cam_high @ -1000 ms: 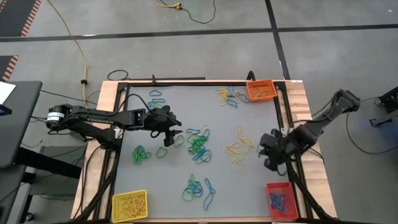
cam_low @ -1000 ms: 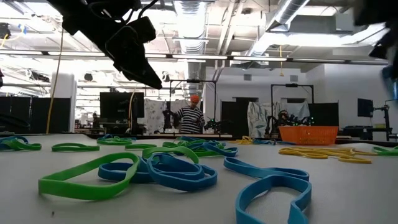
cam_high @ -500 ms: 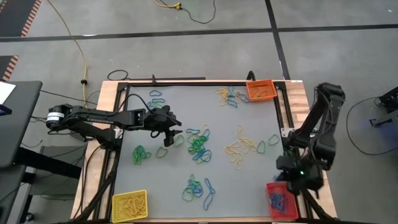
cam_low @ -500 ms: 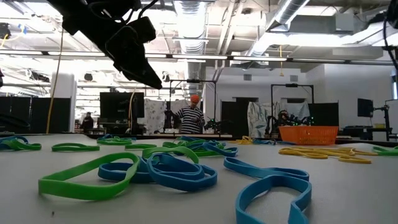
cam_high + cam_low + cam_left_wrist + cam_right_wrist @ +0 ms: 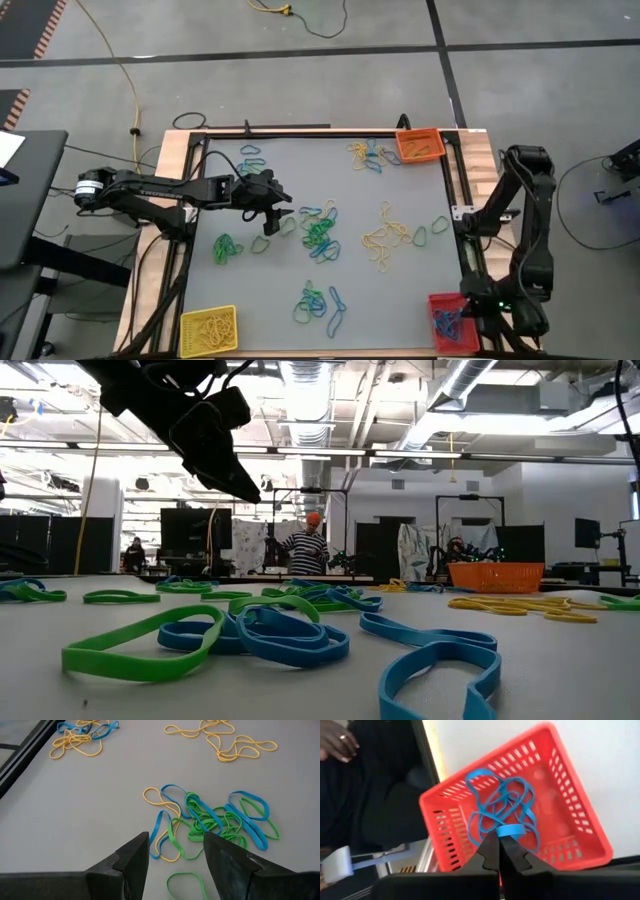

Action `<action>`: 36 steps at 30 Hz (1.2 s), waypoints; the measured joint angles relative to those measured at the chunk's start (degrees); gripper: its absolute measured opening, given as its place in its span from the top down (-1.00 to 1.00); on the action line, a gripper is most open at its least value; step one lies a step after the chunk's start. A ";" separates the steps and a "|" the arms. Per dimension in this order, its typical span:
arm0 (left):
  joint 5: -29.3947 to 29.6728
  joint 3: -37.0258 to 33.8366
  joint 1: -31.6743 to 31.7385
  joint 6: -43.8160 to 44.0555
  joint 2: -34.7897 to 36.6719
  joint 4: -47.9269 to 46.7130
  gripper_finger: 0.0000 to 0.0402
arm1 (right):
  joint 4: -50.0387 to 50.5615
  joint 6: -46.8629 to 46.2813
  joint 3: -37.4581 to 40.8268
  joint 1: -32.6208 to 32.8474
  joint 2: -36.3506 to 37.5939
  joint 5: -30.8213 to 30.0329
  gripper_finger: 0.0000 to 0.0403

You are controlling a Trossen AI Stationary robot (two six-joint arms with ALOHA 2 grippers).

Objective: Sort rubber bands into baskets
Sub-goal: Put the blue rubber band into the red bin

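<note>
We are holding a blue band (image 5: 510, 829) pinched in the closed right gripper (image 5: 498, 851) over the red basket (image 5: 580, 832) at the table's near right, while the left gripper (image 5: 176, 854) is hovering open over the central bands (image 5: 215, 820); releasing off-centre is risking a drop outside the rim.

Rubber bands (image 5: 320, 232) strewn; baskets (image 5: 449, 321) cornered (three).
</note>
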State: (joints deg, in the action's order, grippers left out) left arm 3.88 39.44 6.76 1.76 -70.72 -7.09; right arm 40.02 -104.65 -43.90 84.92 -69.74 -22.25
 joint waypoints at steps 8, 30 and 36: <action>-0.02 0.00 0.00 0.00 -0.02 0.02 0.11 | 3.09 -0.59 -0.06 -1.90 -1.88 4.58 0.88; -0.02 0.00 0.00 0.00 0.00 0.02 0.11 | 13.24 4.36 -2.56 -7.84 -1.79 15.68 0.88; -0.01 0.00 0.00 0.00 -0.01 0.01 0.11 | 16.58 4.24 -4.85 -7.82 -1.79 14.78 0.88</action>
State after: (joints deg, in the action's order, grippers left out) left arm 3.87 39.44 6.76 1.76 -70.72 -7.08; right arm 56.60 -100.40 -48.75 77.10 -71.53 -7.46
